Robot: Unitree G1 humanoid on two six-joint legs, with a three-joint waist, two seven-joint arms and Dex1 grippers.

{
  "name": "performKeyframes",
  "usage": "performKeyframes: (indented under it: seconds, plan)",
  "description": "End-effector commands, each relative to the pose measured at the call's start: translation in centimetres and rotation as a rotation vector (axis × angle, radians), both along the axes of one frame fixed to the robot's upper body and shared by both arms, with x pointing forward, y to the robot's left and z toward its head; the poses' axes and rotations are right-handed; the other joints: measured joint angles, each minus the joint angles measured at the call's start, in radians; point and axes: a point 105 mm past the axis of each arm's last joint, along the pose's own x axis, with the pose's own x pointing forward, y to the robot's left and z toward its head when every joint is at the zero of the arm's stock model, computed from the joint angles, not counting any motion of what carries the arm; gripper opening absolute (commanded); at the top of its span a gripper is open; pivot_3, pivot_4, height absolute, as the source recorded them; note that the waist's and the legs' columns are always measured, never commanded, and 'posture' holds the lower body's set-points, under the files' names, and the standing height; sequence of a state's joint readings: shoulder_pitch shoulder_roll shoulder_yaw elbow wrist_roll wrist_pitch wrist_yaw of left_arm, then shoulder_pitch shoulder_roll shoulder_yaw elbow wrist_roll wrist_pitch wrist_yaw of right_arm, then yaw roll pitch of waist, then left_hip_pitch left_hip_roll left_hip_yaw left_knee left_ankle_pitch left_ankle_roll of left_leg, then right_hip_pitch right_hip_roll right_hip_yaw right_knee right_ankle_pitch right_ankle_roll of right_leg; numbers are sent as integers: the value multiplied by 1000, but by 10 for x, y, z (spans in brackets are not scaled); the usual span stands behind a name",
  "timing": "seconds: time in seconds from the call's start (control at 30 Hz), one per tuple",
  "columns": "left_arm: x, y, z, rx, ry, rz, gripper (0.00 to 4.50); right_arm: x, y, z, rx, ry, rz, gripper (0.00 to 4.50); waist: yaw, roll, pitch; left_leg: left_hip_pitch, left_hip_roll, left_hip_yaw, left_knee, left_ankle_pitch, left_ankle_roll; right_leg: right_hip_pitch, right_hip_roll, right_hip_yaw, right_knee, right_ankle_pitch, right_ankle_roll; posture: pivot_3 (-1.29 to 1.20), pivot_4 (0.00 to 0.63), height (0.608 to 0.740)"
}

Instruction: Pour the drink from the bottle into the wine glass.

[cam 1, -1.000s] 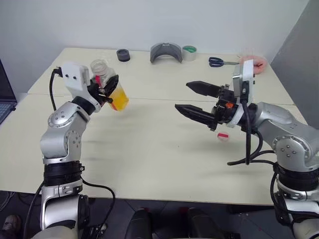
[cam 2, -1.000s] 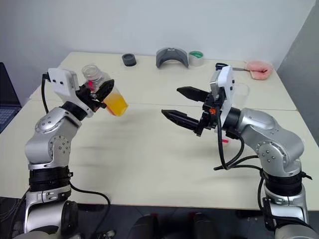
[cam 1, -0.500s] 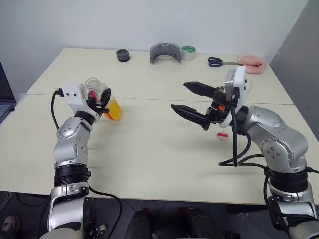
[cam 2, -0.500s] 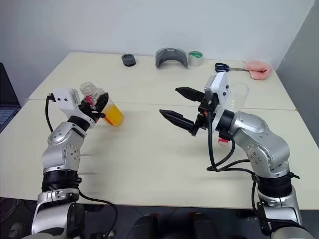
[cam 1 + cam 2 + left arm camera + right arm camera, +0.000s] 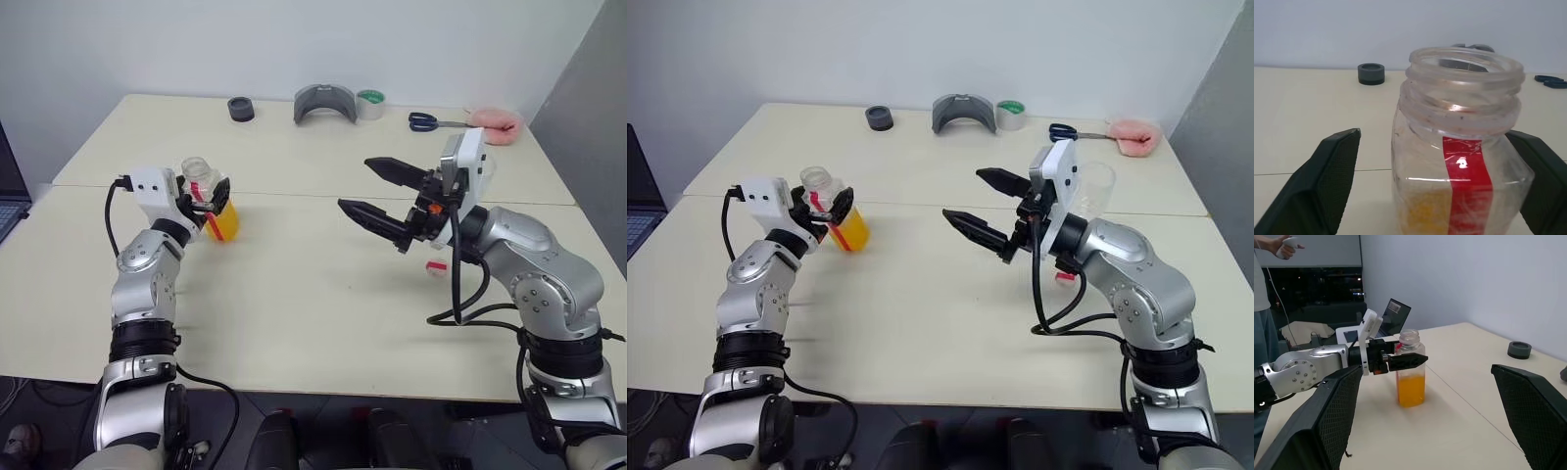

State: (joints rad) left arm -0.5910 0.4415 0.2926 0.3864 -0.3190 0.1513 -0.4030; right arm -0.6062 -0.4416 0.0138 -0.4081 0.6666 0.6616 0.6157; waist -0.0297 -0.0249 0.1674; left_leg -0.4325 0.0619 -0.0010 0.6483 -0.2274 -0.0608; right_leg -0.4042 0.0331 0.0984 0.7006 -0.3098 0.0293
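Observation:
The bottle (image 5: 201, 181) stands upright and uncapped on the table at the left, a red stripe down its side. The drink (image 5: 224, 224), an orange liquid, fills its lower part. My left gripper (image 5: 1432, 137) is open around the bottle, with a gap showing beside one black finger (image 5: 1332, 181). My right gripper (image 5: 377, 188) hangs open and empty above the table's middle right, pointing toward the bottle. The wine glass (image 5: 1097, 188) stands behind my right hand, partly hidden by it. A small white-and-red cap (image 5: 437, 266) lies on the table under my right arm.
Along the table's far edge lie a black roll (image 5: 241, 108), a grey curved piece (image 5: 326, 102), a green tape roll (image 5: 371, 103), scissors (image 5: 431, 121) and a pink cloth (image 5: 495, 121). A laptop (image 5: 1393, 311) sits off the left side. A person (image 5: 1264, 284) stands off the table's near left corner.
My left arm brought the tilted bottle down from the air and stood it upright on the table, then the left fingers spread away from it. The right arm has stayed in place.

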Motion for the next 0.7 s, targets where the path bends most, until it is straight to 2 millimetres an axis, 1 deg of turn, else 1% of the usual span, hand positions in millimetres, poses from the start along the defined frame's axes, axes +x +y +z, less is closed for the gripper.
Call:
performKeyframes:
  seconds: [0.03, 0.13, 0.33, 0.43, 0.5, 0.53, 0.63, 0.7]
  plan:
    - [-9, 2, 13, 22, -42, 8, 4474, -6, -1, 7, 15, -50, -4, 4500, 0, 0, 0, 0, 0, 0, 0, 0, 0, 0, 0, 0, 0, 0, 0, 0, 150, 740]
    - [-20, 1, 6, 25, -19, 10, 4474, -7, -2, 2, 12, -39, -11, 4500, -2, 0, 0, 0, 0, 0, 0, 0, 0, 0, 0, 0, 0, 0, 0, 0, 150, 740]
    - [-53, 4, -5, 17, 31, 54, 4474, -12, -10, -14, -5, -2, -47, 4500, -2, 0, 0, 0, 0, 0, 0, 0, 0, 0, 0, 0, 1, 0, 0, 0, 150, 740]
    - [-72, 6, -9, 6, 63, 73, 4474, -17, -16, -25, -19, 23, -72, 4500, -2, -1, -1, 0, 0, 0, 0, 0, 0, 0, 0, 0, 2, 0, 0, 0, 150, 740]
    - [-83, 3, -14, 9, 95, 62, 4474, -20, -21, -35, -32, 45, -95, 4500, -2, -1, -1, 1, 0, 0, 0, 0, 0, 0, 0, 0, 2, 0, 0, 0, 150, 740]
    - [-89, -3, -16, 17, 115, 31, 4474, -21, -25, -41, -38, 62, -116, 4500, -2, -1, -1, 1, 0, 0, 0, 0, 0, 0, 0, 0, 2, 0, 0, 0, 150, 740]
    - [-107, -31, -20, 52, 175, -132, 4474, -15, -44, -69, -95, 124, -227, 4500, -2, -2, -2, 1, 0, 0, 0, 0, 0, 0, 0, 0, 2, 0, 0, 0, 150, 740]
    - [-119, -53, -21, 57, 215, -276, 4474, -10, -59, -91, -152, 153, -307, 4500, -2, -3, -2, 1, 0, 0, 0, 0, 0, 1, 0, 0, 2, 0, 0, 0, 150, 740]
